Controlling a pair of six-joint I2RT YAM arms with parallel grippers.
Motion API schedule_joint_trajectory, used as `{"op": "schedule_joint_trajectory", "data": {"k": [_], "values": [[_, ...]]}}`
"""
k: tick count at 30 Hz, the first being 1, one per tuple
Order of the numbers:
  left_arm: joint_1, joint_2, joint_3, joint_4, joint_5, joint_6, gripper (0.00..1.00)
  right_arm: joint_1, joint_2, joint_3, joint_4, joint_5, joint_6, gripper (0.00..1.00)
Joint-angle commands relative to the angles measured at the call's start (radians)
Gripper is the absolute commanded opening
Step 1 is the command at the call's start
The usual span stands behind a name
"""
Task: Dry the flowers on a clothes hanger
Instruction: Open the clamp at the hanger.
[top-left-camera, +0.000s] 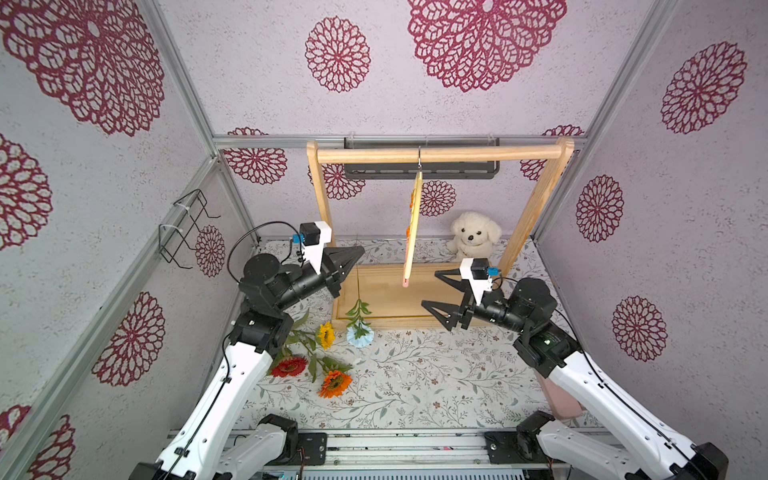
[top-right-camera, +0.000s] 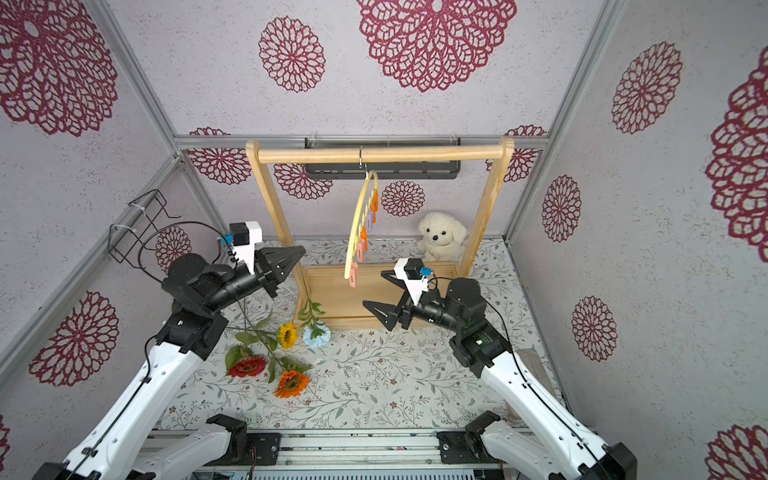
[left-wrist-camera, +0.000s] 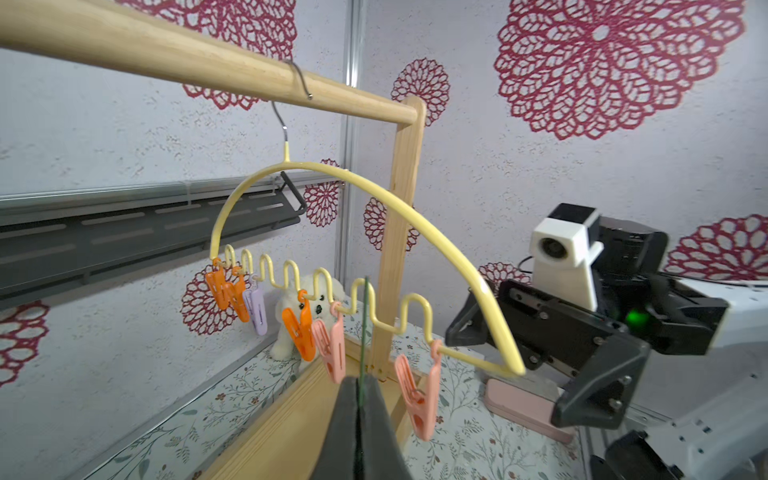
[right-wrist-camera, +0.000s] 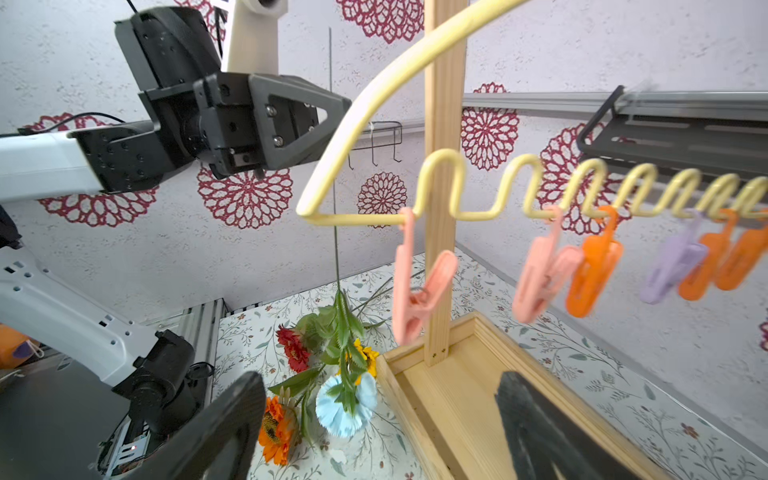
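Note:
My left gripper (top-left-camera: 359, 251) (left-wrist-camera: 359, 382) is shut on the thin green stem (left-wrist-camera: 365, 316) of the light-blue carnation (top-left-camera: 360, 336) (right-wrist-camera: 345, 409), which hangs head down over the front left corner of the rack's base. The pale yellow clothes hanger (top-right-camera: 361, 216) (left-wrist-camera: 415, 216) hangs by its hook from the wooden bar, with pink, orange and lilac pins; its nearest pink pin (left-wrist-camera: 417, 399) is just right of the stem. The sunflower (top-left-camera: 326, 334), red bloom (top-left-camera: 289, 366) and orange bloom (top-left-camera: 335, 383) lie on the table. My right gripper (top-left-camera: 430, 289) (right-wrist-camera: 380, 380) stands open, empty, beside the hanger's near end.
The wooden rack (top-left-camera: 436, 154) stands on its tray base (top-left-camera: 386, 299) at the back. A white plush dog (top-left-camera: 473, 239) sits behind it. A dark shelf (top-left-camera: 419, 170) is on the back wall, a wire holder (top-left-camera: 183, 232) on the left wall, a pink block (left-wrist-camera: 523, 405) by the right arm.

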Motion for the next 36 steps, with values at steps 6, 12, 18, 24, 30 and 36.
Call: {"op": "schedule_joint_trajectory", "data": {"k": [6,12,18,24,30,36], "values": [[-0.018,0.184,0.045,0.225,-0.296,-0.046,0.00,-0.188,0.148,0.085,0.005,0.155,0.081,0.84],[-0.034,0.351,0.173,0.241,-0.254,-0.075,0.00,-0.195,0.256,0.072,0.246,0.301,-0.046,0.89],[-0.035,0.491,0.223,0.366,-0.289,-0.097,0.00,-0.207,0.426,0.230,0.176,0.285,-0.119,0.90],[-0.035,0.607,0.301,0.417,-0.344,-0.100,0.00,-0.229,0.583,0.361,0.175,0.308,-0.164,0.80],[-0.035,0.711,0.383,0.442,-0.367,-0.106,0.00,-0.230,0.732,0.492,0.192,0.211,-0.122,0.73],[-0.034,0.776,0.432,0.471,-0.384,-0.128,0.00,-0.207,0.838,0.577,0.269,0.139,-0.047,0.70]]}}
